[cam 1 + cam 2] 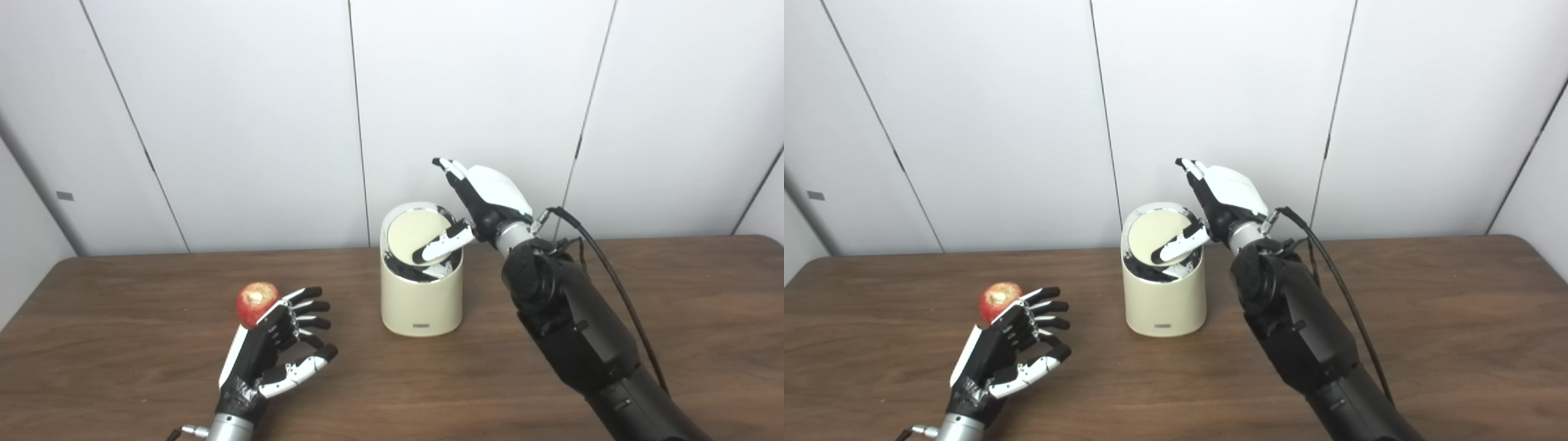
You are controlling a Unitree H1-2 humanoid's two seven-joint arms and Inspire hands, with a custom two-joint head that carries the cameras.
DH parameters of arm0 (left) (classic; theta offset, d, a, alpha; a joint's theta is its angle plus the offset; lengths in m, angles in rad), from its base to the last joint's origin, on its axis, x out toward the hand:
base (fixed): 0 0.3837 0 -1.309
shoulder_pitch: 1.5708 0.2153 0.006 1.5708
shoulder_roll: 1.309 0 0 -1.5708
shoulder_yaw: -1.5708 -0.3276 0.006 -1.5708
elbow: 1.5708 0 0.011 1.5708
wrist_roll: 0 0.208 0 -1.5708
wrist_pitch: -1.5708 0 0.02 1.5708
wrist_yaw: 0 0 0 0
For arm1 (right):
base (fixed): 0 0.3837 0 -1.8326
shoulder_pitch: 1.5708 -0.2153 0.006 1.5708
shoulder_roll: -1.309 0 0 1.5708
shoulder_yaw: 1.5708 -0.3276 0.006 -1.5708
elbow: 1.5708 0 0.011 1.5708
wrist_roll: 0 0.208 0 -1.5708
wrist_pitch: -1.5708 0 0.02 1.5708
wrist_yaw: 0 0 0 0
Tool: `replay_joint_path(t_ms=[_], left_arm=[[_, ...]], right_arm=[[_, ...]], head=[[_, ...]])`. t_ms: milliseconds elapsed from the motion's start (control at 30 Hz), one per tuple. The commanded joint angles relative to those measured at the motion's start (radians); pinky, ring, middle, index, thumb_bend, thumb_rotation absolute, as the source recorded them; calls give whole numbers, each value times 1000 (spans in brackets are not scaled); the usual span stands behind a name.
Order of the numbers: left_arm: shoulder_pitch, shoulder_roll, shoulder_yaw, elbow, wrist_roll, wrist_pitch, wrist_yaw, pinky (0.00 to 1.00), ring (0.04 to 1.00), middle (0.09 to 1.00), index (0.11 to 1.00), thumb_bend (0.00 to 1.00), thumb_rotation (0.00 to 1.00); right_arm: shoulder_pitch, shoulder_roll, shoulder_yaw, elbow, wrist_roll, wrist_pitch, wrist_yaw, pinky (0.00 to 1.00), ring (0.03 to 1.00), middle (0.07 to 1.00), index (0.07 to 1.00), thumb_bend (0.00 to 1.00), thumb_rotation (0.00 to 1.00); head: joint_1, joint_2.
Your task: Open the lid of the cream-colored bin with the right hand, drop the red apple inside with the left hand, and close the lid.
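The cream-colored bin (421, 288) stands mid-table toward the far edge, its round lid (415, 236) shut, a dark shiny rim at its near side. The right hand (474, 205) presses its thumb on the lid, fingers raised, gripping nothing. The red apple (256, 302) lies near the table's left edge, just behind the left hand (275, 346), whose fingers are spread and empty.

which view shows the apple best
The left eye view: the red apple shows larger, mostly clear above the open left hand. The right eye view shows the same apple smaller, its lower right side hidden behind that hand.
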Motion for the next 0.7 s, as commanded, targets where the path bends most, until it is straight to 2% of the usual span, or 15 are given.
replay_joint_path(t_ms=[0,133,267,500,667], left_arm=[[37,-23,-13,2,-5,2,9,507,652,736,807,650,105],[41,-21,-14,-5,-3,6,9,512,656,738,810,654,124],[38,-21,-10,0,-8,5,9,500,649,737,812,653,118],[36,-18,-10,7,-3,6,8,497,639,730,804,649,101],[35,-19,-12,9,4,2,11,509,643,729,805,656,118]], right_arm=[[-30,-26,27,-8,-60,1,21,790,915,979,956,912,244],[-29,-36,60,-7,-97,0,36,809,905,977,954,906,259],[-17,-29,36,-31,-62,-3,33,811,906,969,944,907,279],[14,27,-105,-138,37,3,48,708,878,929,909,776,426],[46,49,-201,-213,111,-1,33,694,852,911,889,754,358]], head=[[0,3],[3,6],[1,6],[-5,3],[-4,3]])
